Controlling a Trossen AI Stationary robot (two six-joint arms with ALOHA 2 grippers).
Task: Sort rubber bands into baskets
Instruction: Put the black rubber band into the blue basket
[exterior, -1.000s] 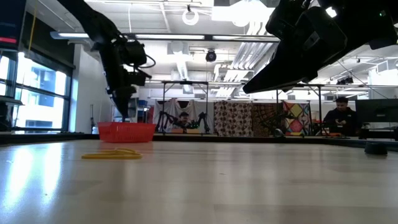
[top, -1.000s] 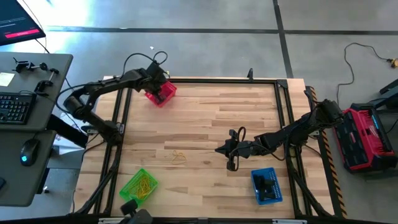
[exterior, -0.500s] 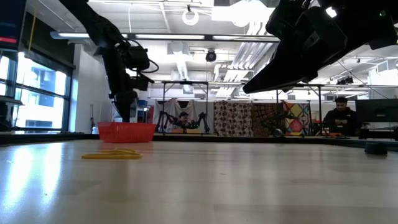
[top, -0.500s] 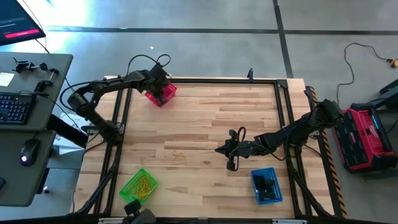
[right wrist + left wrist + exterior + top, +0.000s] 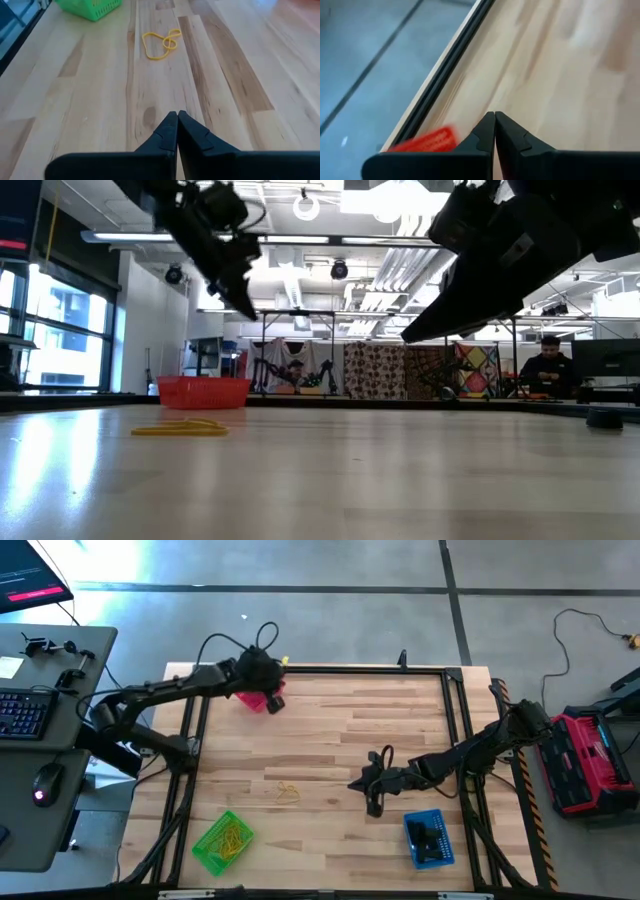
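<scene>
On a slatted wooden table (image 5: pixel 400 740) framed by a black rail, two dark robot arms are working among three small perforated baskets. The left arm is reaching over the far left corner, its left gripper (image 5: pixel 268 668) hanging above the red basket (image 5: pixel 262 698) with fingers pressed together and nothing visible between them. The right arm is stretching in from the right edge toward the middle, its right gripper (image 5: pixel 372 802) also pressed shut and empty, hanging a little above the boards. The blue basket (image 5: pixel 428 838) is sitting just beside that gripper toward the near right, holding a dark heap that looks like black bands. The green basket (image 5: pixel 224 838) is resting at the near left corner with tan-yellow loops inside. The last loose pieces, a small tangle of tan-yellow rubber bands (image 5: pixel 288 792), are lying flat on bare wood near the table's middle, between the green basket and the right gripper. In the right wrist view the tangle (image 5: pixel 161 43) is lying straight ahead of the closed fingertips, with the green basket (image 5: pixel 90 7) farther on and well off to the left. The right arm appears much the nearer, and nothing is standing between its gripper and the tangle; the fingers would have to spread before any pickup. Off the table, a red and black machine (image 5: pixel 588 762) is sitting on the floor at right, and a desk with a keyboard (image 5: pixel 24 712) at left.
</scene>
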